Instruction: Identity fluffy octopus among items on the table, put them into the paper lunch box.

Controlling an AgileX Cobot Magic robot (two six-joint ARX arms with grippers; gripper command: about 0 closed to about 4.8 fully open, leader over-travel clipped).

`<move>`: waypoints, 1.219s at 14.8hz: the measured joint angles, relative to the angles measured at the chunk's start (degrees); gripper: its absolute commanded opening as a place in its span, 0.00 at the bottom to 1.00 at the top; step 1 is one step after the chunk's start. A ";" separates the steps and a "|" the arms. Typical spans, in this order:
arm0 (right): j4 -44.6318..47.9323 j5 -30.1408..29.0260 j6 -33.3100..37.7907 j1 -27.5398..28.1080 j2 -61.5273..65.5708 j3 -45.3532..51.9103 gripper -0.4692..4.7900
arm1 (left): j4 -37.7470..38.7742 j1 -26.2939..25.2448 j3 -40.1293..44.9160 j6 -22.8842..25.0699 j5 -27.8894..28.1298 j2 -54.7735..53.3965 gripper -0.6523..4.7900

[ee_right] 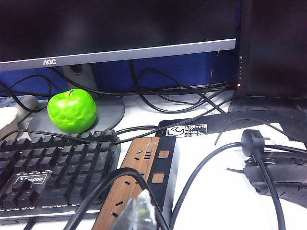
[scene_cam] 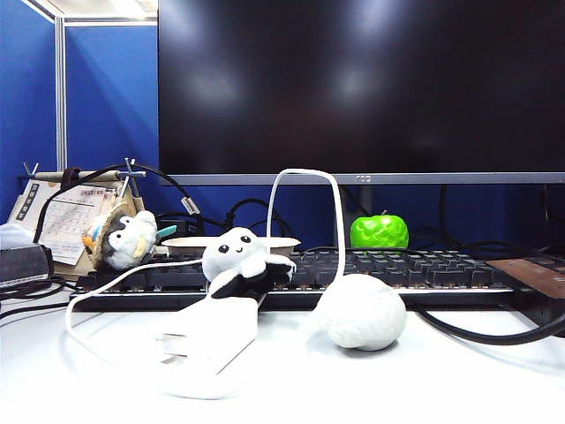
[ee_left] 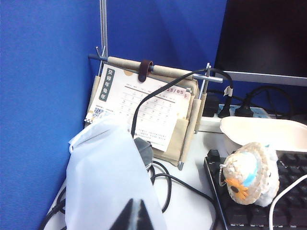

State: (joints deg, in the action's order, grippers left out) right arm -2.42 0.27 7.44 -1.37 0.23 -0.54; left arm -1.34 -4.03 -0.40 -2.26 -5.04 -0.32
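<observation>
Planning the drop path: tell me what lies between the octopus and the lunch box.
In the exterior view, the keyboard: the octopus sits at its front edge and the lunch box stands right behind it. A white cable also runs between them.

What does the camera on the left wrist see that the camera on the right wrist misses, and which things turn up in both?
Only the left wrist view shows the shut left gripper, a desk calendar on a stand, a white cloth bag, the off-white paper lunch box and a grey-white bird plush in a straw hat.

Only the right wrist view shows the shut right gripper, a green apple-shaped toy, a wood-patterned power strip and a loose black plug.

Both show the black keyboard, the dark monitor and the white table. Neither shows the fluffy octopus.
</observation>
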 measured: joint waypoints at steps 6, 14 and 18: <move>0.00 0.00 0.00 0.00 -0.02 0.00 0.09 | 0.00 0.00 0.00 0.00 0.00 0.00 0.11; 0.02 0.00 0.00 0.00 0.00 0.00 0.09 | -0.02 0.00 0.00 0.00 0.00 0.00 0.11; 0.07 -0.44 0.11 0.00 0.00 0.00 0.09 | -1.86 0.00 -0.02 -0.59 -2.23 0.00 0.11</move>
State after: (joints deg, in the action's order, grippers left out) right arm -2.35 -0.16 7.55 -1.37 0.23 -0.54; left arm -3.20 -4.03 -0.43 -2.85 -7.27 -0.32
